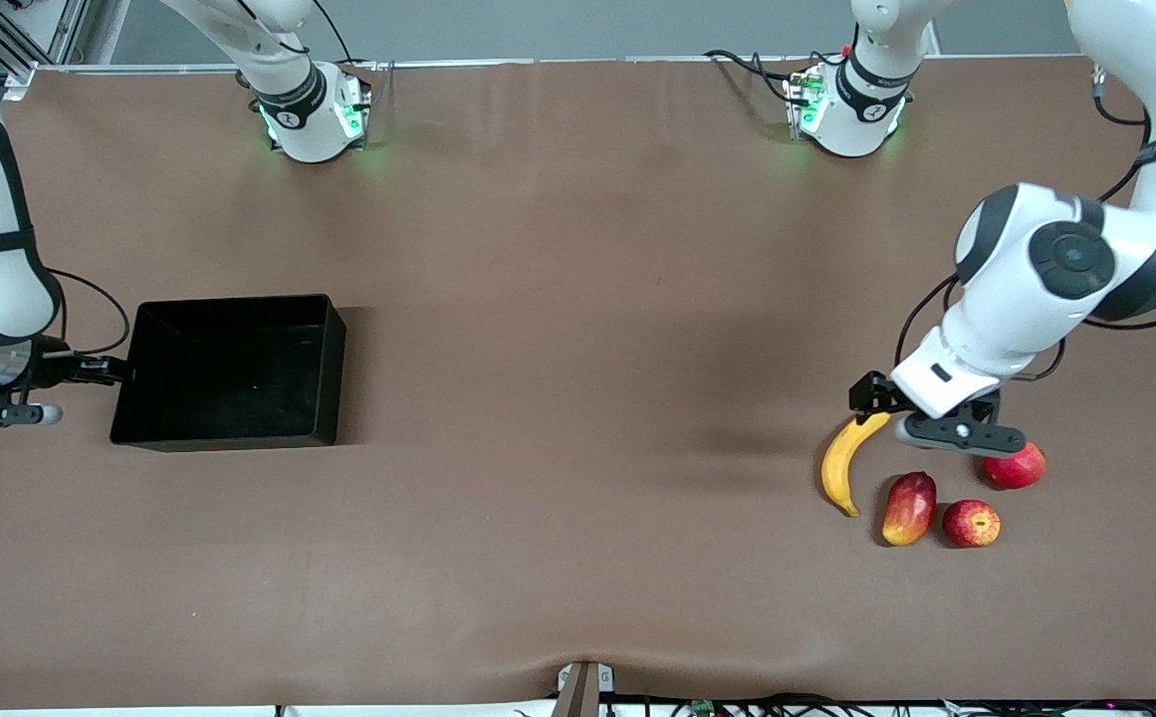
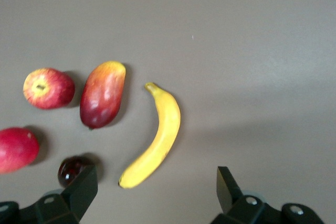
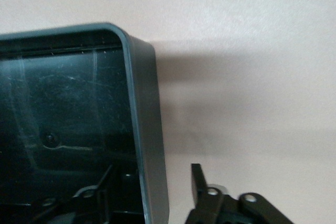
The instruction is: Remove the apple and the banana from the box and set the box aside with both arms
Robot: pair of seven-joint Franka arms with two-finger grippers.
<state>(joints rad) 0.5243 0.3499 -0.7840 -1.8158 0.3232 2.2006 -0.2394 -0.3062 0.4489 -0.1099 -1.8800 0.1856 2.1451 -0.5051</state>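
Observation:
The yellow banana (image 1: 844, 463) lies near the left arm's end of the table, with the small red apple (image 1: 971, 523) beside the mango. My left gripper (image 1: 921, 410) is open and hangs high over the banana's end. In the left wrist view the banana (image 2: 157, 135) reaches in between my open left gripper (image 2: 155, 187), and the apple (image 2: 48, 87) lies apart. The black box (image 1: 229, 370) sits toward the right arm's end. My right gripper (image 1: 108, 370) is open, with its jaws either side of the box's wall (image 3: 149, 129), one inside and one outside.
A red-yellow mango (image 1: 909, 508) lies between the banana and the apple. Another red fruit (image 1: 1016, 466) lies beside the left gripper. A small dark fruit (image 2: 71, 169) sits next to one left finger. The brown table (image 1: 578, 398) spans between the box and the fruits.

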